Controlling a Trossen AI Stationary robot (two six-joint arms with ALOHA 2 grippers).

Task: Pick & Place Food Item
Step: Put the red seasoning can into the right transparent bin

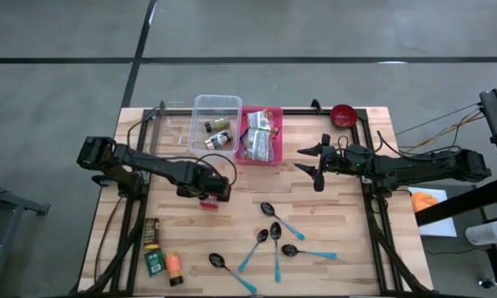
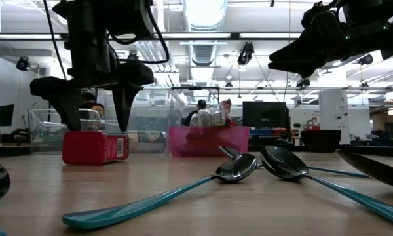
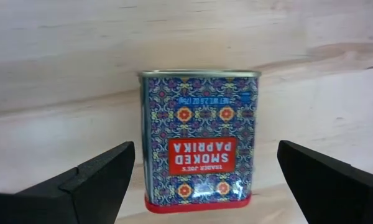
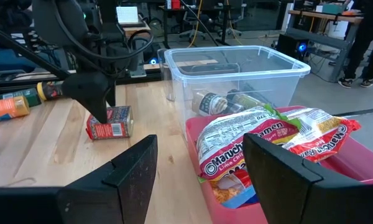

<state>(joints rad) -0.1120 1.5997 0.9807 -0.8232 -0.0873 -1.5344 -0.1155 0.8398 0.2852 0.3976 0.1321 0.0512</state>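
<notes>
From above I see the pale wooden counter [image 1: 331, 223] on a grey concrete floor. My left pincer [image 1: 209, 196] hangs over the red paprika tin [image 1: 209, 204], near the counter's middle. The right pincer [image 1: 315, 163] waits beside the pink bin [image 1: 260, 157] of ramen packs; a clear tub [image 1: 215, 106] stands just left of that bin. Teal-handled spoons [image 1: 275, 240] lie scattered toward the near edge, and bottles [image 1: 159, 257] lie at the near left.

At counter height the tin lies on its side with the left fingers [image 2: 124, 98] standing apart either side of it, not clamped. Behind, a workshop with ceiling lights and monitors.

My left wrist camera shows the tin flat on the wood between spread fingers.

My right wrist camera shows its fingers [image 4: 130, 171] parted, holding nothing, with the ramen [image 4: 248, 146] ahead.
</notes>
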